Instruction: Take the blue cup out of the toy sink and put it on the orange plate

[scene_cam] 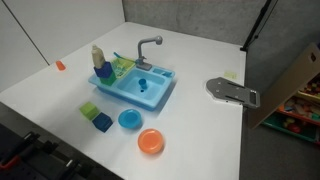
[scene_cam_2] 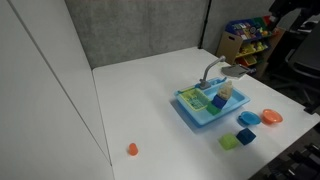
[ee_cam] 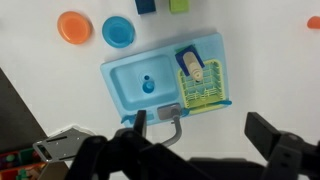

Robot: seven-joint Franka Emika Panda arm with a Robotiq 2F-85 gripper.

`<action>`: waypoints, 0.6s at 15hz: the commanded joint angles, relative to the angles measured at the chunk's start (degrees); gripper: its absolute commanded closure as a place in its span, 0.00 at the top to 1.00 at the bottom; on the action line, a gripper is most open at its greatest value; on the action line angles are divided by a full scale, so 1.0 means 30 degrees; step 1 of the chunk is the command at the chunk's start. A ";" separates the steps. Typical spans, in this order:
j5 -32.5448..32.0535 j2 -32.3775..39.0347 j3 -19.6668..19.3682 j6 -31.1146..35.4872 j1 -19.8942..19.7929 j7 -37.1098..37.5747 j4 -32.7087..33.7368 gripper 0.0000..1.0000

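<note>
Open toy sink (scene_cam: 162, 93), faucet (scene_cam: 150, 45) and rack (scene_cam: 112, 68) alongside

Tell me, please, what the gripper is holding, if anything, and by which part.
Nothing: the gripper is open and empty, and the blue cup sits in the toy sink.

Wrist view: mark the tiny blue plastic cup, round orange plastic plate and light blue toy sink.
tiny blue plastic cup (ee_cam: 148, 86), wrist view, its top
round orange plastic plate (ee_cam: 74, 27), wrist view, its centre
light blue toy sink (ee_cam: 125, 80), wrist view, bare basin floor

Blurred dark fingers (ee_cam: 272, 140), cut by wrist view's lower edge
</note>
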 commanded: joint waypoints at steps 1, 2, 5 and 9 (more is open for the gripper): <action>-0.0175 0.1588 -0.0610 0.0369 -0.0165 -0.0036 0.0917 1.00; -0.0142 0.1887 -0.0785 0.0620 -0.0175 -0.0164 0.0899 1.00; -0.0059 0.2950 -0.1283 0.1786 -0.0248 -0.0367 0.0818 1.00; 0.0248 0.4567 -0.1904 0.3130 -0.0245 -0.0906 0.0798 1.00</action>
